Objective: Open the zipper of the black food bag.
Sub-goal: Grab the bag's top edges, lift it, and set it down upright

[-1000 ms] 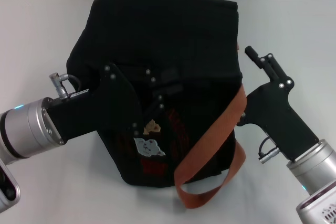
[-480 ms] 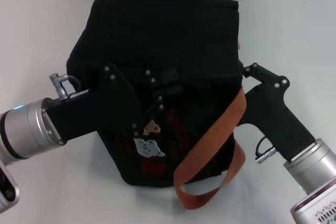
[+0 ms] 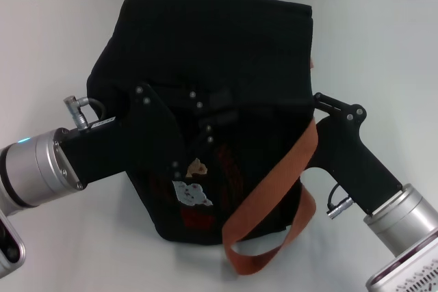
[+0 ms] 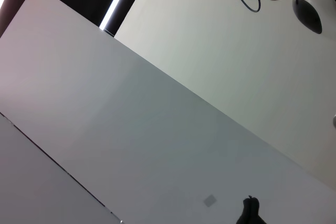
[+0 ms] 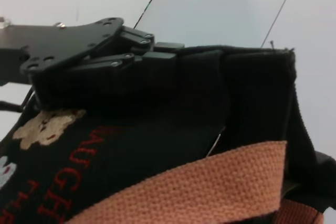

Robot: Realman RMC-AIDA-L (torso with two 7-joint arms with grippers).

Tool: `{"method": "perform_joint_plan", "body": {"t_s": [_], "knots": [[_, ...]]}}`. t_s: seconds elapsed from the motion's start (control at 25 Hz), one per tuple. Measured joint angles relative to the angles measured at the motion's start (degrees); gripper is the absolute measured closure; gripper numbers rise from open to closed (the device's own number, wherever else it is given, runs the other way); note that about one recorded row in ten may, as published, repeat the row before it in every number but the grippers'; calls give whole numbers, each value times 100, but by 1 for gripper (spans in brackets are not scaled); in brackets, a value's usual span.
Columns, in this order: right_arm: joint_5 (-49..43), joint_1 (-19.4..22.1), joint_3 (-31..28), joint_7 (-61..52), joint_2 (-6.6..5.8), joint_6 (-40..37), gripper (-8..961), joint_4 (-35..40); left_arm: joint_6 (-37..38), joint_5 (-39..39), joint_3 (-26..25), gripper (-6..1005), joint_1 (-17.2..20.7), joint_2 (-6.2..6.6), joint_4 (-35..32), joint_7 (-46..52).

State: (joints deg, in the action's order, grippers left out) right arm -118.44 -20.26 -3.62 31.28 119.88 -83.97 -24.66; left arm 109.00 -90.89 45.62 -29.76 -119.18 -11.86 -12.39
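The black food bag (image 3: 212,39) stands in the middle of the white table, with red lettering and bear patches (image 3: 194,193) on its front. My left gripper (image 3: 220,106) reaches in from the left and is shut on the bag's top front edge; the right wrist view shows it (image 5: 160,51) pinching that edge. My right gripper (image 3: 317,99) rests against the bag's right top corner, by the orange handle (image 3: 274,189). The zipper track does not stand out in the black fabric. A thin silver sliver (image 5: 215,142) shows near the corner seam.
The orange handle loops down past the bag's front onto the table (image 3: 383,46), close to my right arm. A tiled wall runs behind the table. The left wrist view shows mostly a pale wall and ceiling.
My right gripper has swung in to the left and down, from clear of the bag to touching its right top corner. The left gripper and the bag have held still.
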Motion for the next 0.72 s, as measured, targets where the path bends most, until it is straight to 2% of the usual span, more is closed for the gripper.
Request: {"method": "perform_joint_plan", "body": {"t_s": [0.32, 0.72], "knots": [[-77, 24, 7, 386, 0, -17, 787, -59, -1, 1, -1, 915, -3, 0, 0, 0], [-57, 16, -33, 744, 0, 127, 907, -159, -3, 4, -1, 915, -3, 0, 0, -8]]}}
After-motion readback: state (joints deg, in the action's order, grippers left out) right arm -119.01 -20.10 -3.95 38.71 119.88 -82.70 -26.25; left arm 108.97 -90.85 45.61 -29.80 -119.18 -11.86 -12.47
